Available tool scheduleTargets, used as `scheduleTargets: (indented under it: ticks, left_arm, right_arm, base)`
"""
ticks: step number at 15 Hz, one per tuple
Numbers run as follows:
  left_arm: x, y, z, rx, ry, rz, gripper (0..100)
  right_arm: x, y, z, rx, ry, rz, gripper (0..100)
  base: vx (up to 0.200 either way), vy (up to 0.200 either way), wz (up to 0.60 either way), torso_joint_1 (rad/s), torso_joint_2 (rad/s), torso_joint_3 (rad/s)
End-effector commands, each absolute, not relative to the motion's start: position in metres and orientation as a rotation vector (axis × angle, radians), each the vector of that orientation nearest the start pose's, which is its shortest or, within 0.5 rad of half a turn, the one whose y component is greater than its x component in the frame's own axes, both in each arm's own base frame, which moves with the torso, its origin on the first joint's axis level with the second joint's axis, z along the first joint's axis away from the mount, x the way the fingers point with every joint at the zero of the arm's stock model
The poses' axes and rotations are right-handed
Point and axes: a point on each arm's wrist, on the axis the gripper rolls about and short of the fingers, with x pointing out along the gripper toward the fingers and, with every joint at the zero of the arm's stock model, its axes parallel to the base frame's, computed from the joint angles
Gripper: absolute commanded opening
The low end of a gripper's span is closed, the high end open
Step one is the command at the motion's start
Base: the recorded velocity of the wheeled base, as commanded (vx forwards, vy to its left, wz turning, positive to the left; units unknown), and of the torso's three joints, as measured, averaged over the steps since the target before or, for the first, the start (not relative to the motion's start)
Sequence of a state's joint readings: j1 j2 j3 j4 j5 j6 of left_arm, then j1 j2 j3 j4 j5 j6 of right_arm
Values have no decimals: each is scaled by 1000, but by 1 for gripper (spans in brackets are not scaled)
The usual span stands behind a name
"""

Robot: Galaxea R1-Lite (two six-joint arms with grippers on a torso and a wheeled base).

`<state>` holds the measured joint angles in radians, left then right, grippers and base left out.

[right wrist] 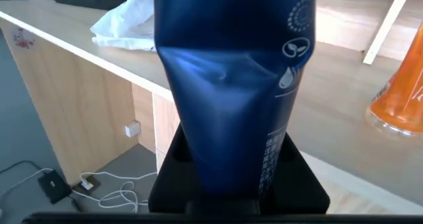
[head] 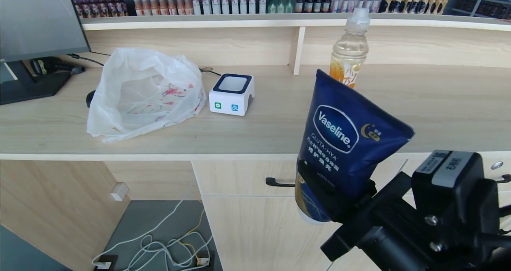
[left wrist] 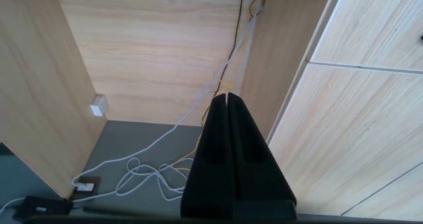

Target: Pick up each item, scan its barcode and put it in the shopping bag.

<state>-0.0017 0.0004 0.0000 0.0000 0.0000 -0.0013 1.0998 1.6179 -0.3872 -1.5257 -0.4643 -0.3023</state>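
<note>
While the right claw grasps the blue tube, the shopping bag lies open.

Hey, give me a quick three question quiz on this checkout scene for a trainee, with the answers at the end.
1. True or false: the right gripper is shut on the blue lotion tube.
2. Which stands on the counter behind the tube? A drink bottle, B mug, C tin can.
3. Fill in: the white scanner stands beside the ____.
Key: 1 true; 2 A; 3 shopping bag.
</note>
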Motion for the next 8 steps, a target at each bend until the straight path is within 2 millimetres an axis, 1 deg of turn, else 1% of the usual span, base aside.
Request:
scheduleTargets:
  ticks: [1, 4, 6, 8]
  left_arm:
    - [-23, 0, 75, -2, 0, -2, 0]
    - [-23, 0, 75, -2, 0, -2, 0]
    - [-23, 0, 75, -2, 0, -2, 0]
    - [-23, 0, 75, -2, 0, -2, 0]
  right_arm:
    - [117, 218, 187, -94, -309, 619, 0]
    - [116, 219, 185, -154, -337, 678, 0]
    - [115, 218, 176, -275, -358, 727, 0]
    - [114, 221, 176, -404, -445, 784, 0]
  base:
    - [0, 0, 0, 0, 0, 0]
    - [0, 0, 0, 0, 0, 0]
    - [0, 0, 0, 0, 0, 0]
    - [0, 0, 0, 0, 0, 0]
